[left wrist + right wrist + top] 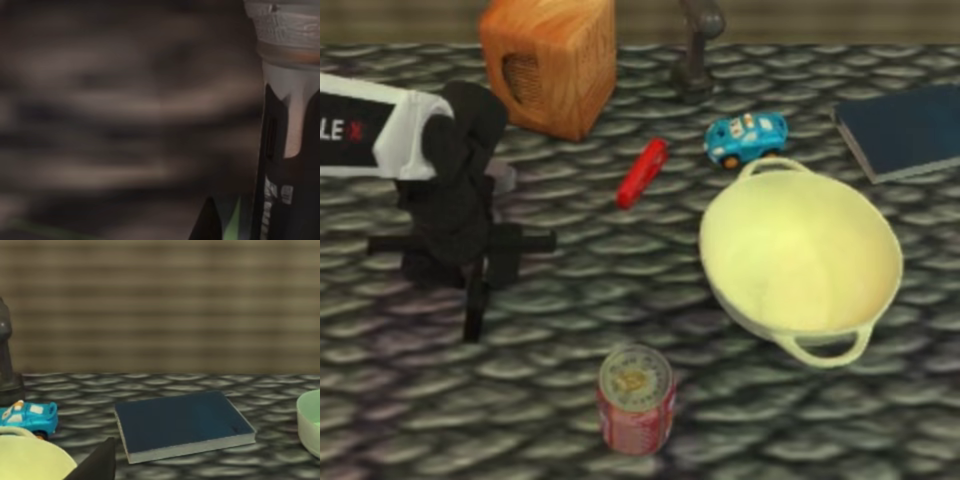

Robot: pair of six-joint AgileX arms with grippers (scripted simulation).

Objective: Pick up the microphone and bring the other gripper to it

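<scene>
At the left side of the dark, scale-patterned tabletop [620, 300], the left arm with grey-white casing reaches in from the left edge and bends down, so the black two-fingered left gripper [472, 262] hangs low over the surface. Under it lies the slim black microphone with a small grey mesh head [475, 300]; its black handle points toward the near edge and comes out below the gripper body. From above, the arm covers the jaws, and I cannot tell if they are apart or clamped on the handle.

The left wrist view shows what the top view hides: the microphone [287, 125] very close, with its grey mesh head and pale collar above the black handle, and behind it only a blurred tabletop. The jaws are not clear there either.

The right arm does not appear in the top view. The right wrist view shows only one dark fingertip of the right gripper [100, 462] at the picture's edge, so its jaws cannot be judged. Behind it, this view shows a dark blue closed book [182, 425] lying flat, a small blue toy car [27, 416], the rim of a pale yellow two-handled pan [30, 455] and the base of a dark grey metal post [7, 365].
</scene>
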